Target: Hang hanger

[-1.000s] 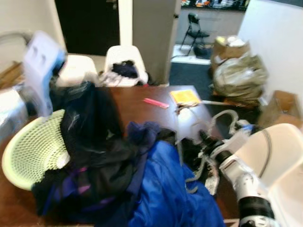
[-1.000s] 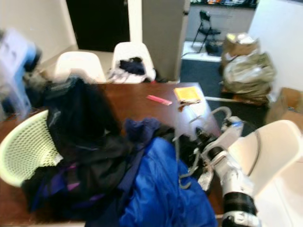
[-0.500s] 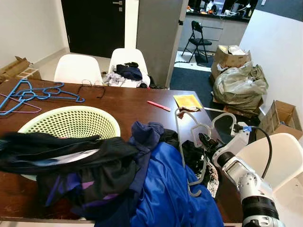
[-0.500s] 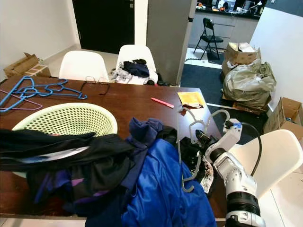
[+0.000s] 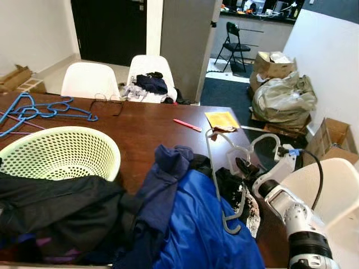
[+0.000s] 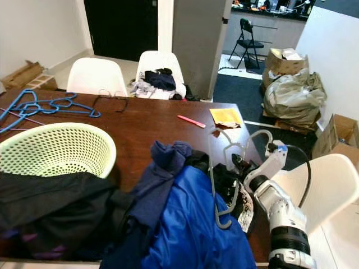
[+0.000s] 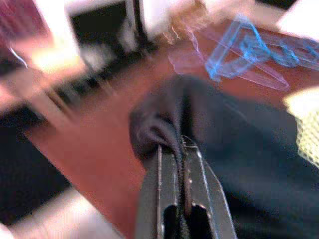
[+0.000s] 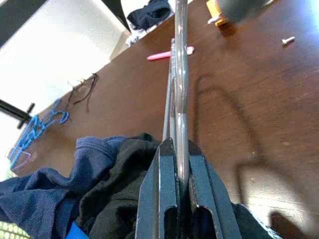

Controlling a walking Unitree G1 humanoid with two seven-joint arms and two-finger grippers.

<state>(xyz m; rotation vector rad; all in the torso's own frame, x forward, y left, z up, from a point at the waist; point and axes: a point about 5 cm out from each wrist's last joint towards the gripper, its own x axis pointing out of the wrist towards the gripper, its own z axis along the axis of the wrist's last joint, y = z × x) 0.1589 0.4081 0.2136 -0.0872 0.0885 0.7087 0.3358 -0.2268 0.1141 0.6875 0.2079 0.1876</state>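
Your right pincer point(image 8: 175, 164) is clamped on the grey hanger point(image 5: 216, 174), held upright over the clothes pile point(image 5: 190, 224) at the surface's point(image 5: 151, 126) right end. Your left pincer point(image 7: 174, 159) pinches black cloth point(image 7: 239, 149). Lift carelessly and the hanger may snag fabric. No legible writing.

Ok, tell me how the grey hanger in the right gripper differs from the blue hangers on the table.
The grey plastic hanger is gripped by the right gripper and stands on edge over the clothes; the blue plastic hangers lie flat on the brown table, untouched. The grey one is single; the blue ones are a tangled bunch. Only the blue ones are on the table.
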